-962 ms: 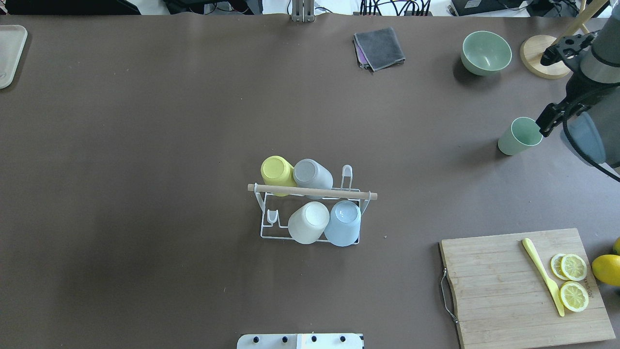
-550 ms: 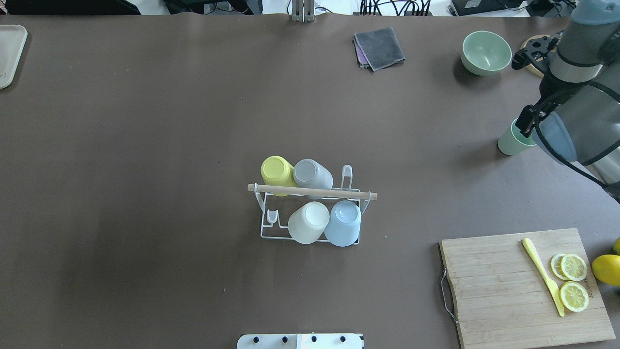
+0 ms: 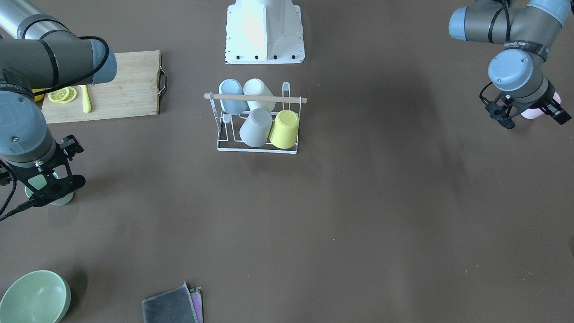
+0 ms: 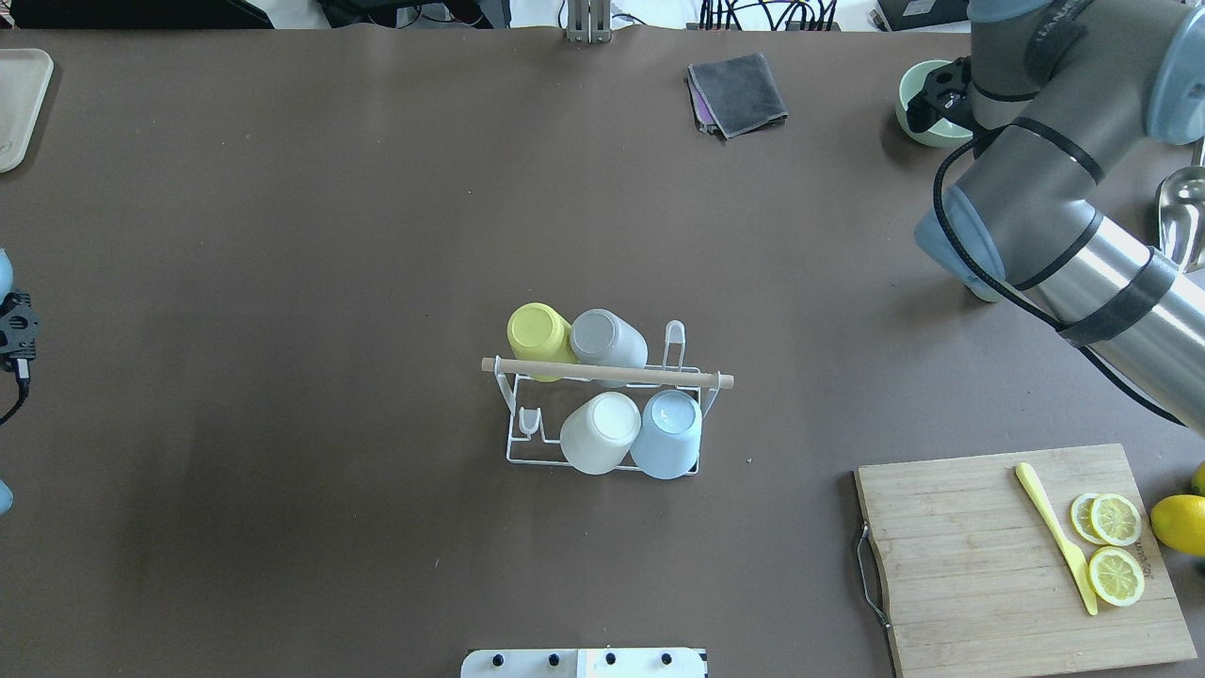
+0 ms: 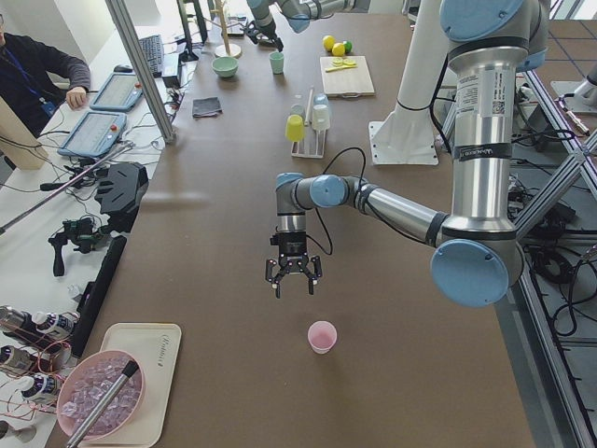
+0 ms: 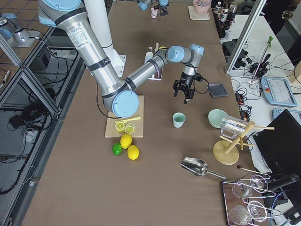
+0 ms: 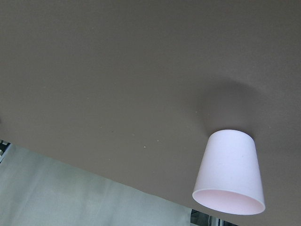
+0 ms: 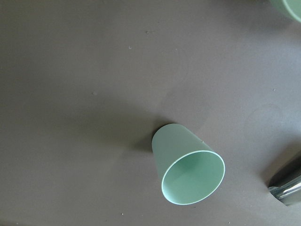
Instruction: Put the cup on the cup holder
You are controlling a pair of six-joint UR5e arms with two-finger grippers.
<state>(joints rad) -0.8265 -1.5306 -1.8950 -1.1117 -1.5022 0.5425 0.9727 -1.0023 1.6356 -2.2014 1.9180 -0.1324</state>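
Below the spread, empty jaws of the right gripper [image 3: 47, 190], a smooth mint-green plastic cup [image 8: 189, 170] of tapered shape is seen standing upright on the matte brown table covering [image 4: 282, 235], its open mouth turned up; in the front-facing view it is largely hidden behind the black fingers, and in the overhead view it is almost wholly covered by the grey arm. Well apart from those jaws, at the table's middle, the small white wire cup holder [image 4: 602, 414] with upright prongs and a light wooden dowel across its top is found, carrying four inverted tumblers: a matte yellow cup [image 4: 537, 331], a grey cup [image 4: 607, 337], a cream-white cup [image 4: 601, 431] and a pale blue cup [image 4: 666, 433]. The left gripper [image 5: 293, 280] is held above the table with its jaws parted and nothing between them; a smooth pale pink cup [image 7: 230, 173] stands just beyond and below them, partly masked by the fingers in the front-facing view. A glazed green bowl [image 3: 33, 297], a folded grey cloth [image 4: 739, 92] and a slatted wooden cutting board [image 4: 1017, 556] with lemon slices [image 4: 1114, 546] lie on the same surface. Benches with cables and tablets are seen along the table's edge.
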